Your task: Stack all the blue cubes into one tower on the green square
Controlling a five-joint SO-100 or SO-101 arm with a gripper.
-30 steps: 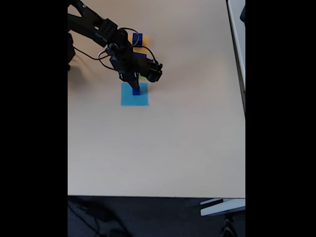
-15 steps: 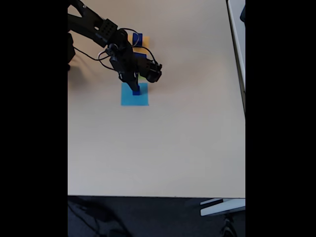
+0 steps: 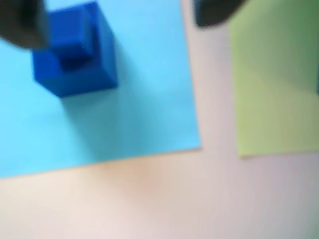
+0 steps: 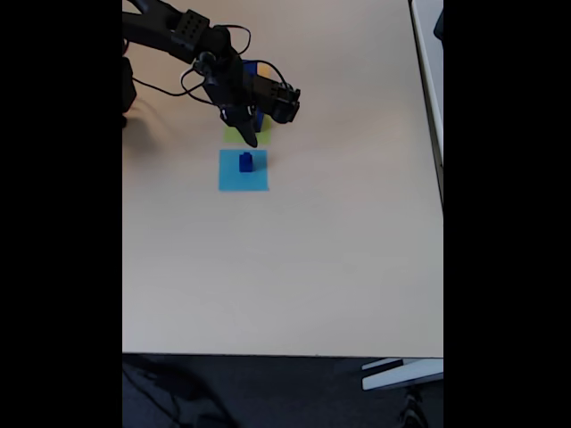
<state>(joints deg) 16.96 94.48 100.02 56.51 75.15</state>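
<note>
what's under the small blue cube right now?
The small blue cube sits on the light-blue paper square, toward its upper part in the fixed view. The cube hides the paper directly beneath it. The green square lies beside, apart.

A light-blue paper square (image 4: 243, 170) lies in the upper middle of the fixed view on the beige table (image 4: 294, 267).

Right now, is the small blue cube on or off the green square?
Off. The small blue cube sits on the light-blue square; in the wrist view a strip of bare table separates that sheet from the green square.
</note>
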